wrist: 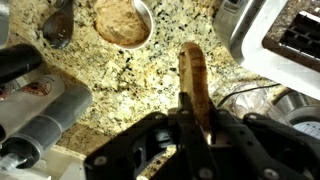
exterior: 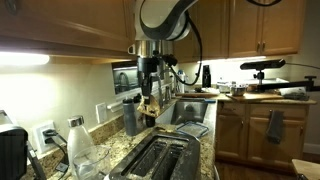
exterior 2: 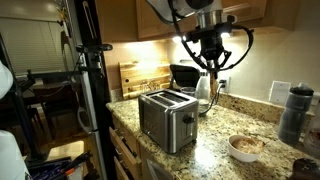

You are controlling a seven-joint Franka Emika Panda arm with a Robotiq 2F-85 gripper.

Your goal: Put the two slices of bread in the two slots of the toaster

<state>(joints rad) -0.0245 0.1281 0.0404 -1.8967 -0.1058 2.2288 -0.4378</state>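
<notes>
In an exterior view the arm (exterior: 165,15) drops in from the top of the picture, with the wrist upright and the fingers (exterior: 147,90) pointing straight down. They are clenched on a bread slice (exterior: 150,105), which hangs on edge below them, clear of the desk (exterior: 120,150). The slice is behind the toaster (exterior: 160,158), near it but not over it. The toaster's two slots (exterior: 150,160) show as long dark openings along its top. A clear bottle (exterior: 78,145) stands on the desk beside the toaster.

In the exterior view from the opposite side, the arm again hangs vertically from above. The fingers are in the air beyond the toaster's far end, above the desk. The slice is too small here to make out well. A bowl (exterior 2: 246,157) sits on the desk well apart from the toaster and holds tan, lumpy food (exterior 2: 245,145). Whether that is a slice of bread I cannot tell. A dark bottle (exterior 2: 293,115) stands upright to the right of the bowl.

In the wrist view the fingers (wrist: 170,135) pinch the slice by one end. It is seen edge-on, with its brown crust toward the camera and speckled stone below. The bowl with its tan contents lies at the top edge, with a spoon (wrist: 58,25) just beside it. A corner of the toaster shows at the upper right.
</notes>
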